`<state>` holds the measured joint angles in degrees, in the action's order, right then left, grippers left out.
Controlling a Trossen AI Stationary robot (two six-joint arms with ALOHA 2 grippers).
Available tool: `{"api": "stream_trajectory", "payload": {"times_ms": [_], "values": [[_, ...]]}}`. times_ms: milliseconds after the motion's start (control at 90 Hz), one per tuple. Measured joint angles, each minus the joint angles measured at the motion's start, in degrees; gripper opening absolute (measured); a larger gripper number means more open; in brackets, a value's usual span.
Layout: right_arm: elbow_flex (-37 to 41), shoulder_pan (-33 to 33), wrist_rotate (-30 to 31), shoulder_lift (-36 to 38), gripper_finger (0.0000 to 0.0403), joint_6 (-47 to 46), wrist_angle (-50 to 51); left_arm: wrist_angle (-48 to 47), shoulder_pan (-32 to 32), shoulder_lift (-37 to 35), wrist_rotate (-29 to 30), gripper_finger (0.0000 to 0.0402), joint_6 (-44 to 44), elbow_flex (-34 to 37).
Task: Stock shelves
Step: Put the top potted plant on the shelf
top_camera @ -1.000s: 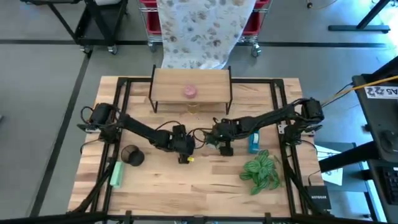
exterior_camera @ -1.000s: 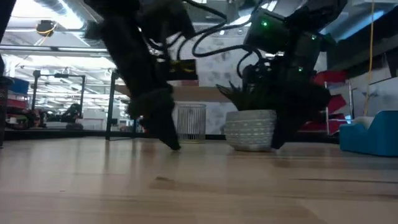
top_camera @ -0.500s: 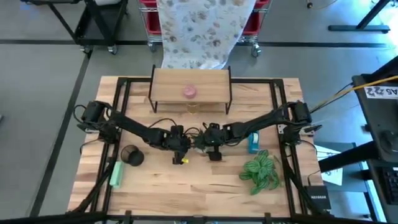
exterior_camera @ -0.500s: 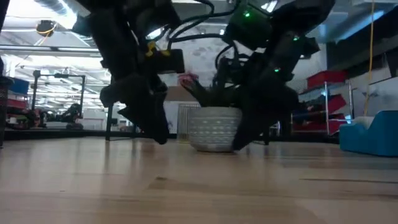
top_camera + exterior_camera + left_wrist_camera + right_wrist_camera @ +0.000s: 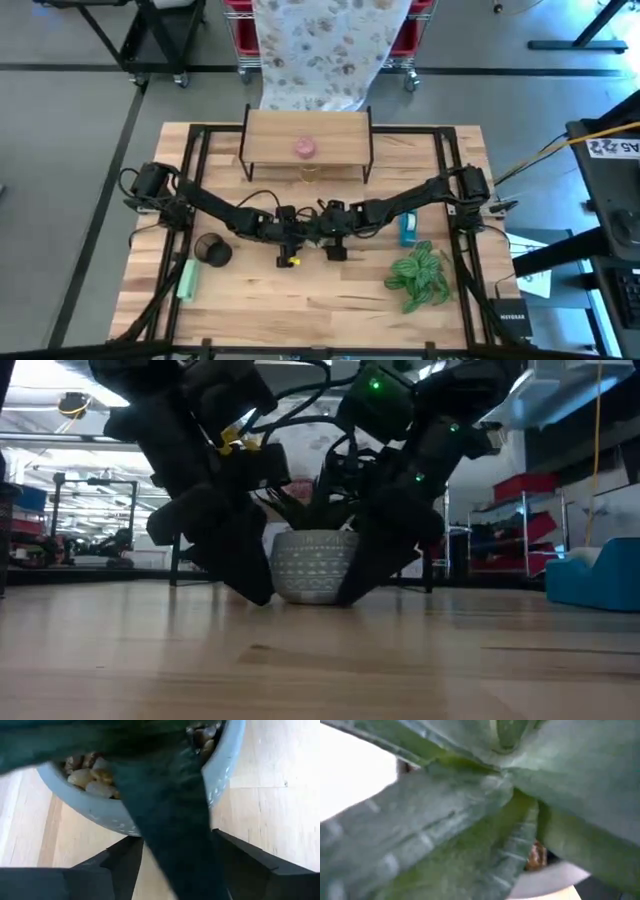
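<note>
While both dark arms reach in to the middle of the wooden tabletop (image 5: 330, 300), a small pale grey patterned pot holding a spiky green succulent (image 5: 312, 560) stands between them on the wood. From table height the left gripper (image 5: 235, 555) presses in at one side of the pot and the right gripper (image 5: 385, 550) at the other — each looks to be against the pot wall, though how far the fingers of either are spread I cannot tell. Left wrist view: pot rim, brown pebbles and a broad green leaf fill the frame.

Behind the arms, at the far edge of the table, stands the small rack with a light wood plank top on thin black legs (image 5: 307, 135), a pink round object (image 5: 305, 148) on top. Off to the right lie a blue block (image 5: 407, 230) and a leafy green plant (image 5: 422, 275); to the left, a black round cup (image 5: 212, 250) and a pale green stick (image 5: 187, 280).
</note>
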<state>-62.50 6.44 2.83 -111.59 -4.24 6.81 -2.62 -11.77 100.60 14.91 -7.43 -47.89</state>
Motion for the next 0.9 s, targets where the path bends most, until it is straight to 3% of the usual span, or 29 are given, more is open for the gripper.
{"api": "stream_trajectory", "payload": {"times_ms": [267,411,600,900], "values": [[0.0,0.2,1.0,0.0,0.0394,0.0,-0.7,0.0,1.6,-0.1,0.4,0.0299,-2.0,0.5],[2.5,1.2,2.7,0.0,0.0394,0.3,-5.5,2.2,-0.3,-0.1,2.8,0.0303,2.1,0.7],[4.0,2.7,5.8,0.0,0.0394,-0.5,-8.1,3.2,-2.5,0.1,8.5,0.0303,1.3,0.8],[4.0,2.7,4.1,0.0,0.0394,-0.6,-8.0,3.1,-5.4,0.1,12.8,0.0303,-1.7,0.8]]}}
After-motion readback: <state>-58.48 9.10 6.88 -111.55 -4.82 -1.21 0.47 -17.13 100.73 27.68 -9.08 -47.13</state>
